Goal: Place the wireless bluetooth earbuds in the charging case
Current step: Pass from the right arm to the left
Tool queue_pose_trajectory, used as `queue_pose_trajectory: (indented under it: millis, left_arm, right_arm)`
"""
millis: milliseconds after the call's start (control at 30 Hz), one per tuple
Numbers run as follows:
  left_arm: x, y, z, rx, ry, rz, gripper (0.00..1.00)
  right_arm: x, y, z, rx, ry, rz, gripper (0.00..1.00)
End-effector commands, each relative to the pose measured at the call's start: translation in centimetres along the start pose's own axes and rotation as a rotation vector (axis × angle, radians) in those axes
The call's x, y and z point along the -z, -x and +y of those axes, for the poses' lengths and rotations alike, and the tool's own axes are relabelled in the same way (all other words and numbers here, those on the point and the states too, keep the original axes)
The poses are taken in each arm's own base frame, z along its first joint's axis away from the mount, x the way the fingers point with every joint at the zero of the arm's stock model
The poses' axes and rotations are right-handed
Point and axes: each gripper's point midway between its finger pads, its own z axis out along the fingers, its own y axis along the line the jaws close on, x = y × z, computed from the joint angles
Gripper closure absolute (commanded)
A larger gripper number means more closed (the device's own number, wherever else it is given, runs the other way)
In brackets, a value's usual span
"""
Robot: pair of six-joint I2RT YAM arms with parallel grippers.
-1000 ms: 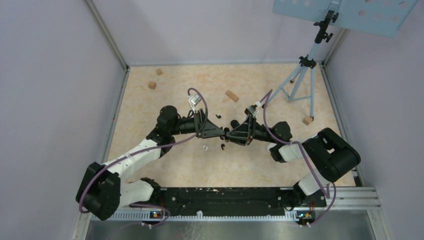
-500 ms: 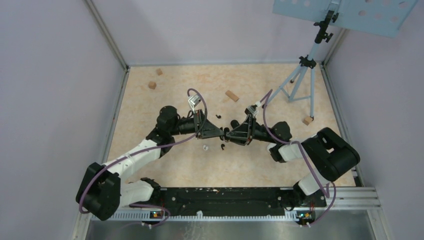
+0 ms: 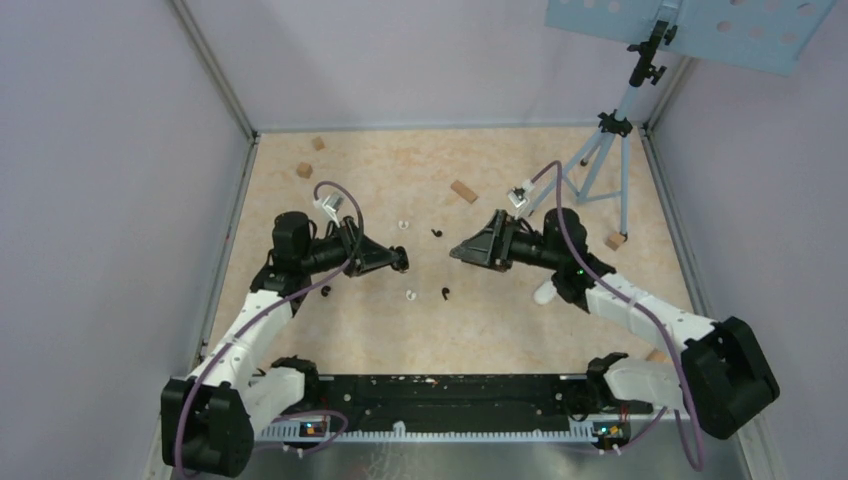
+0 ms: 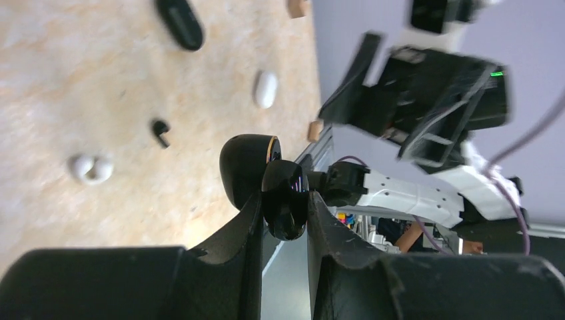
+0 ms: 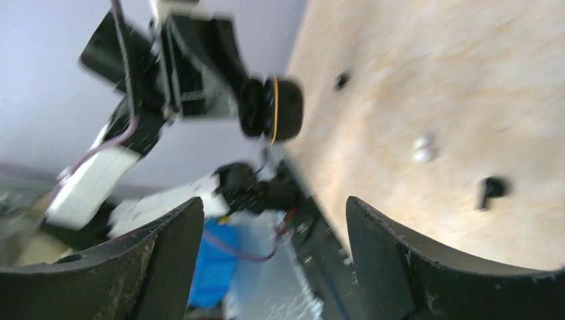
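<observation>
Tabletop of pale speckled board, walled in grey; far back on the left, left wooden block and, behind it, back wooden block, apart from each other and well away from everything else; next, left arm reaching in from the near left corner toward the middle; at its tip, left gripper clamped narrow on the black charging case; from the left wrist, lower shell pinched between the two fingers, lid swung open beside it with a thin gold rim showing; cannot tell whether any bud sits inside; between the two grippers, four earbuds loose on the board; toward the back, upper white earbud and upper black earbud, near each other but apart; nearer the bases, lower white earbud and lower black earbud, likewise apart; all four clear of the case and of both grippers; further back, just right of centre, middle wooden block; then right gripper, facing the left one, fingers spread wide and holding nothing, plain in the right wrist view; white oval case on the board just beside the right forearm; at the back right, light-blue tripod standing, with right wooden block near its foot.
</observation>
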Motion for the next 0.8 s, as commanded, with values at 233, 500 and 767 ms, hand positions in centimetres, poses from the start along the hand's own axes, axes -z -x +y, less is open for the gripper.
queue_pose_trajectory:
  millis: [233, 500, 767]
  left_arm:
    - [2.1, -1.9, 1.9, -0.039, 0.043, 0.075, 1.0]
    - [3.4, -1.0, 0.4, -0.188, 0.069, -0.027, 1.0]
    - [3.1, -1.4, 0.5, -0.141, 0.047, 0.014, 1.0]
  right_arm:
    - [3.1, 0.0, -9.8, 0.31, -0.788, 0.084, 0.34]
    - [-0.4, -1.6, -12.3, 0.329, -0.889, 0.129, 0.59]
    - [-3.7, -1.7, -14.5, 0.217, -0.903, 0.079, 0.65]
